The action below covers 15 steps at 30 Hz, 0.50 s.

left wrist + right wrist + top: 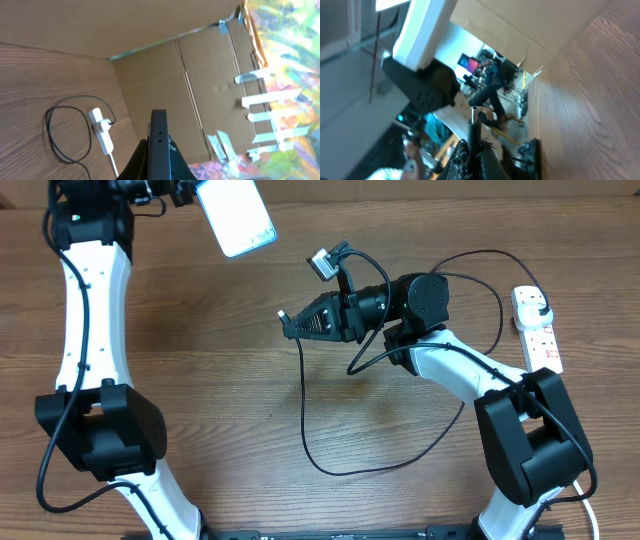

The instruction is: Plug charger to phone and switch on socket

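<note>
In the overhead view the phone [235, 217] is held up at the back, its light screen facing up, with my left gripper [190, 191] shut on its far end. The left wrist view shows the phone [159, 142] edge-on between the left gripper [159, 152] fingers. My right gripper [294, 325] is shut on the charger's connector end [283, 314], tip pointing left, below and to the right of the phone. In the right wrist view the connector [474, 125] sticks out from the shut right gripper [474, 147]. The black cable [310, 442] loops over the table to the white socket [537, 330].
The socket [101, 131] lies at the table's right edge with a white plug [541, 308] in it and its white cord [590, 515] running off at the front right. Cardboard walls [165, 75] stand behind the table. My left arm [420, 40] fills the upper left of the right wrist view.
</note>
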Motion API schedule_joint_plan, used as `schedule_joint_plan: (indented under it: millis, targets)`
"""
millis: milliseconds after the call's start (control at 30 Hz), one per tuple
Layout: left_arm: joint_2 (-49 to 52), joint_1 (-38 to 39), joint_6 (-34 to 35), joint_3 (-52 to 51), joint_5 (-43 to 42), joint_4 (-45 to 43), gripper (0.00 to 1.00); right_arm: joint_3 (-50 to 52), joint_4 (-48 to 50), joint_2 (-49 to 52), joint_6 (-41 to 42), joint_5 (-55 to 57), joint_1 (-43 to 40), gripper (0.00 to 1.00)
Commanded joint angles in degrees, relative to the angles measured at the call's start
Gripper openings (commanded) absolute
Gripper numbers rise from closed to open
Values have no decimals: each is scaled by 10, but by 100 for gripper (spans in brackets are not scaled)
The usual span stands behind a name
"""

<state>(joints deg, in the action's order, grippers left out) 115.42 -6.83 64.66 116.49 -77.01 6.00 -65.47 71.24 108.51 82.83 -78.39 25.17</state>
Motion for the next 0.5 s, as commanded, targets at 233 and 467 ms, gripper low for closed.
schedule_joint_plan:
  millis: [233, 467]
  targets:
    - [-9, 57, -64, 6, -21, -2, 4, -3, 3, -1, 72, 75, -2, 4]
    - [-9, 61, -64, 5, -21, -2, 4, -3, 41, -1, 72, 113, -11, 4]
